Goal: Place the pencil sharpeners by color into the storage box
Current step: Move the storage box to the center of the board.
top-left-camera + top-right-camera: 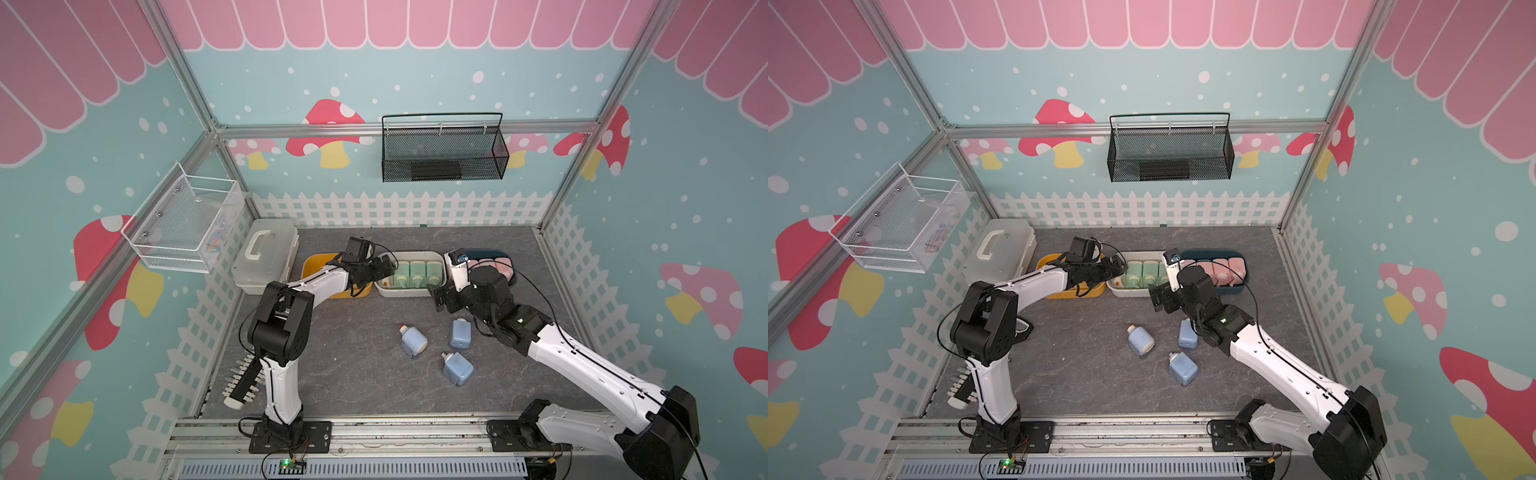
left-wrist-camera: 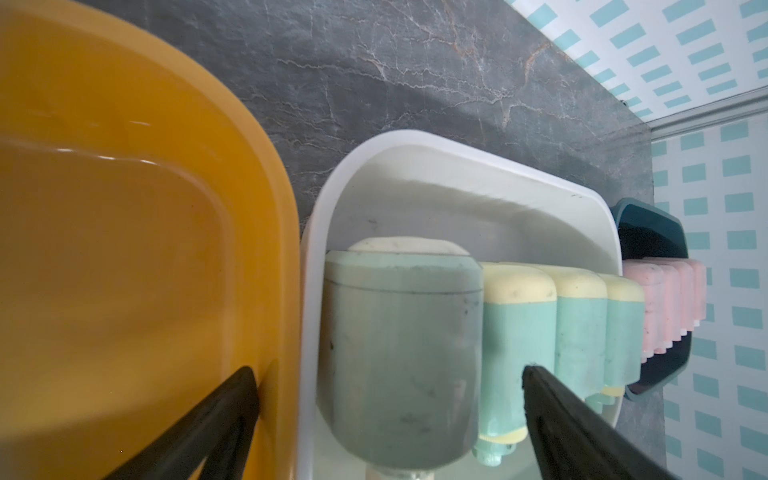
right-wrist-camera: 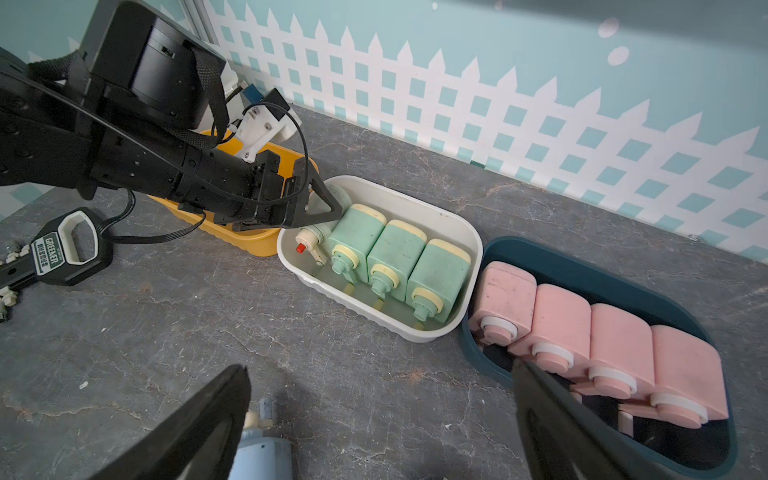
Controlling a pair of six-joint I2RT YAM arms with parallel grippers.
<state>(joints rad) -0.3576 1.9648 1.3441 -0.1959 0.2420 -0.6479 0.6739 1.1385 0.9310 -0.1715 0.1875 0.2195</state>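
Already four green sharpeners (image 3: 395,253) sit in the white box (image 3: 353,301), and four pink sharpeners (image 3: 619,336) in the dark blue box (image 3: 582,266) beside it. Three blue sharpeners (image 1: 459,332) lie unsorted on the table near it. The left gripper (image 2: 386,370) and the right gripper (image 3: 378,365) have their jaws apart and hold nothing.

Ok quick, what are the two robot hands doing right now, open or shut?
Left gripper: open, jaws either side of a green sharpener, not squeezing it.
Right gripper: open, holding nothing.

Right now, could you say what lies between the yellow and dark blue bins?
The white bin holding green sharpeners, clearest in the right wrist view.
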